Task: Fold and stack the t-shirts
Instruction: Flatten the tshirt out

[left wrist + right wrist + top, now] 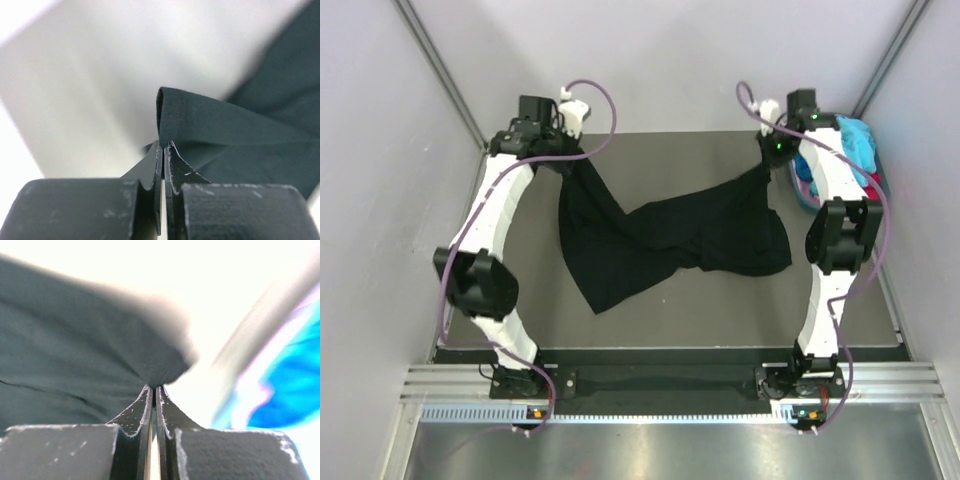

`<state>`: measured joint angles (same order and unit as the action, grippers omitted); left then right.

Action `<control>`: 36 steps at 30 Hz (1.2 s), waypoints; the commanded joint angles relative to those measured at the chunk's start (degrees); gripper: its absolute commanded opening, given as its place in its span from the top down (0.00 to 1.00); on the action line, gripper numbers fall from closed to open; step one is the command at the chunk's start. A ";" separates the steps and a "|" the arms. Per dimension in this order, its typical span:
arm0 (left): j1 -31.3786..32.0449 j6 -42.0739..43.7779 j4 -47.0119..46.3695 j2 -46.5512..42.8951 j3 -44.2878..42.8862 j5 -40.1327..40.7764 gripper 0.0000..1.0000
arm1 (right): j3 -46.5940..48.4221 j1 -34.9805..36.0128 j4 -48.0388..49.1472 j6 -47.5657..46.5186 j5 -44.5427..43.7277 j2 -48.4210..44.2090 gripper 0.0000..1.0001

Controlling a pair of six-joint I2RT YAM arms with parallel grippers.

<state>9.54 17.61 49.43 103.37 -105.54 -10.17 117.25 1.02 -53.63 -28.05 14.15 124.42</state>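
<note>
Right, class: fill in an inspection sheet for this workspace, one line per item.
Surface: dark table, partly under the shirt.
Job's things: black t-shirt, unfolded, held up at both far ends, middle sagging onto the table.
Clutter: blue fabric heaped at the far right edge.
Hands: left hand and right hand each shut on the t-shirt.
Cables: purple cable looping along each arm.
Surroundings: pale walls on three sides.

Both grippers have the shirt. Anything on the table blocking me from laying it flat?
Nothing visible does. The table in front of the shirt is bare; the blue pile sits off at its far right edge.
</note>
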 commanded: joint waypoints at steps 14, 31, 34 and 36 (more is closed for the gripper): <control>0.04 15.36 -26.05 -29.00 6.82 21.16 1.00 | 5.54 1.62 7.14 6.17 4.92 -33.17 1.00; 0.04 18.79 -34.41 -38.17 11.41 21.61 1.00 | -9.31 1.80 5.72 4.85 5.71 -53.85 1.00; 0.04 15.90 -31.60 -35.53 13.42 19.07 1.00 | -15.46 1.88 9.23 5.37 7.11 -51.31 0.99; 0.13 14.13 -29.58 -34.12 15.61 17.22 1.00 | -18.10 1.97 11.26 5.38 7.82 -48.32 0.97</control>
<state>9.69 34.22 18.46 66.00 -92.58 9.85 102.89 2.26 -47.07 -23.31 20.73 70.72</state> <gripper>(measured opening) 0.018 0.023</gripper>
